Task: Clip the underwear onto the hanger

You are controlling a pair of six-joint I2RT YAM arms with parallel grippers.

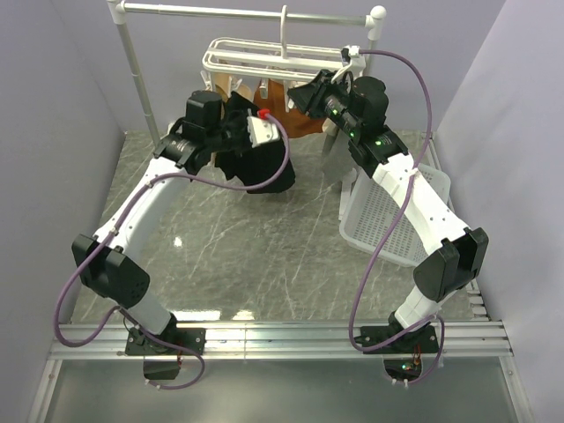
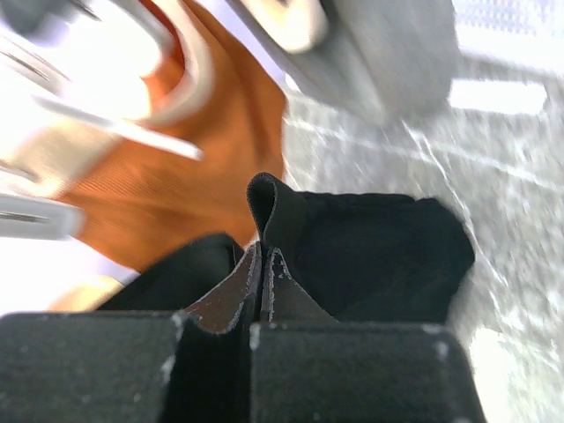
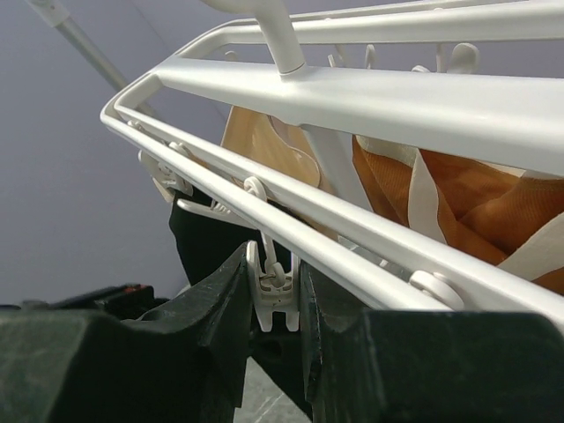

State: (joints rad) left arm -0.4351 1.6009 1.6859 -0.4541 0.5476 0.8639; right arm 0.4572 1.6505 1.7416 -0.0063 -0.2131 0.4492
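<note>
The black underwear [image 1: 257, 173] hangs from my left gripper [image 1: 240, 122], just below the left front of the white hanger [image 1: 264, 55]. In the left wrist view my left gripper [image 2: 263, 264] is shut on a folded edge of the underwear [image 2: 370, 256]. My right gripper [image 3: 274, 295] is shut on a small white clip [image 3: 275, 300] that dangles from the hanger's front bar [image 3: 397, 106]. Behind that clip a patch of the underwear [image 3: 204, 242] shows. In the top view my right gripper [image 1: 310, 95] is at the hanger's right front.
An orange garment [image 1: 295, 125] and a tan one [image 3: 264, 145] hang clipped to the hanger. The hanger hooks onto a metal rail stand [image 1: 139, 70] at the back. A white laundry basket [image 1: 388, 220] sits on the table under my right arm. Grey walls close in on both sides.
</note>
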